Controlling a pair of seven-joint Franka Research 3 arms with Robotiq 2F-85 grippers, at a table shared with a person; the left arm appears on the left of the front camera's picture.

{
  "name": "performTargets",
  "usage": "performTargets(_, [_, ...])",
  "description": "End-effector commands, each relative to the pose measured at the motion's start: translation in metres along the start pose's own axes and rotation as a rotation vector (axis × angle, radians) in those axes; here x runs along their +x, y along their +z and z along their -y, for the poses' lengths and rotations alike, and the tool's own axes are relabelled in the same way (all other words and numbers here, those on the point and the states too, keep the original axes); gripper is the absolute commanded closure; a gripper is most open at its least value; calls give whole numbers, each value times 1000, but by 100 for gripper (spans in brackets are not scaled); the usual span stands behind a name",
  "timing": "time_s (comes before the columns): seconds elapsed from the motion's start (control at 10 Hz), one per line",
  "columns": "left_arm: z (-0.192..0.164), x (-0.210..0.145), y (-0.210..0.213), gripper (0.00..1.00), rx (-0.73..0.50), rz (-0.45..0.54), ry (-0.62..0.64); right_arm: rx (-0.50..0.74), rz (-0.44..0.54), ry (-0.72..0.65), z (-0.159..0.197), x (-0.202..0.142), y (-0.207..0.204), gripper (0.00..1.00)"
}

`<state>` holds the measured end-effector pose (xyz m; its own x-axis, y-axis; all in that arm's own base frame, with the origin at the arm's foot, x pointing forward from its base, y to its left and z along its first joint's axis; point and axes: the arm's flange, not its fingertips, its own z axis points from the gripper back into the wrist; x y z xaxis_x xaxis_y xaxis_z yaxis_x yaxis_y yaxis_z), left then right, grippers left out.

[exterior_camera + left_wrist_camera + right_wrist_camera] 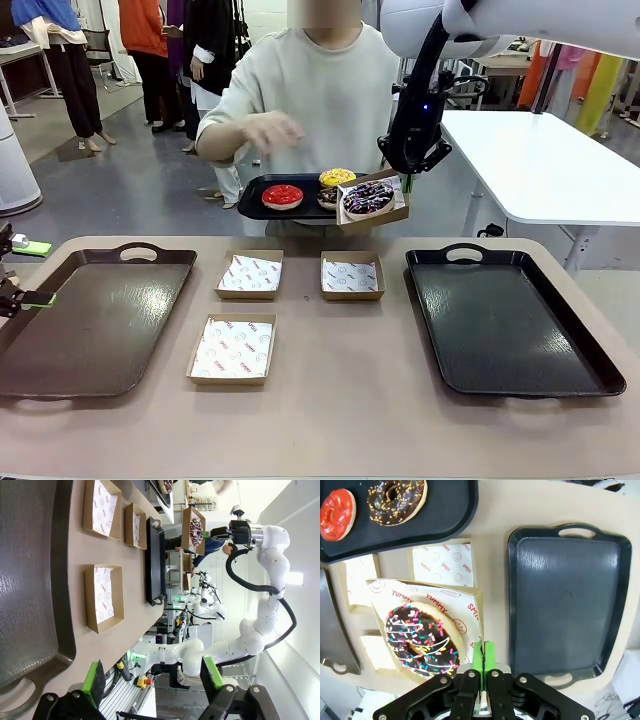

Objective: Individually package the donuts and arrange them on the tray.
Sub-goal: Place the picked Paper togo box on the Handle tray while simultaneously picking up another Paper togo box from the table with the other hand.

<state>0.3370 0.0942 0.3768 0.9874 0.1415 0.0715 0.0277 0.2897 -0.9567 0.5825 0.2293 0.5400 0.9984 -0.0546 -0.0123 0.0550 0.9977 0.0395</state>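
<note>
My right gripper point(407, 182) is shut on the edge of a paper-lined cardboard box point(396, 213) and holds it in the air. In the box lies a chocolate donut with coloured sprinkles point(369, 197) point(422, 640). In the right wrist view the green pads point(481, 656) pinch the box wall point(476, 611). Just behind, a person holds a small black tray point(258, 203) carrying a red donut point(282, 196), a yellow donut point(337, 177) and a chocolate donut point(395, 495). My left gripper point(30, 272) point(152, 675) hangs open at the table's left edge, holding nothing.
Three lined boxes point(250, 275) point(352, 276) point(232, 348) sit mid-table with nothing in them. A large dark tray point(95, 320) lies on the left and another point(510, 320) on the right. The person's raised hand point(270, 130) hovers above the small tray.
</note>
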Motion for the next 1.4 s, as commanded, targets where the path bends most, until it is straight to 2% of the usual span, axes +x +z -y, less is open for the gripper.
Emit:
performTargets(0.0, [0,0,0,0,0,0,0,0,0,0,0,0,0,99])
performTargets(0.1, [16,17,-9,0,101,2,3,19,-12,45,-5,4,1,99])
performTargets(0.3, [56,39,-25,0,255,-25,5,27,-54,117,8,-3,14,99])
performTargets(0.6, [132,65,-71,0,528,-131,-20,47,-46,117,67,-19,33,99])
performTargets(0.7, [148,67,-93,0,644,-162,-20,72,-40,124,87,-28,35,99])
performTargets(0.9, [164,71,-145,0,852,-183,-21,81,-25,137,125,-44,26,99])
performTargets(1.0, [164,72,-170,0,934,-177,-26,83,-29,100,142,-47,16,99])
performTargets(1.3, [148,71,-231,0,1079,-173,-50,128,-46,84,175,-69,-21,99])
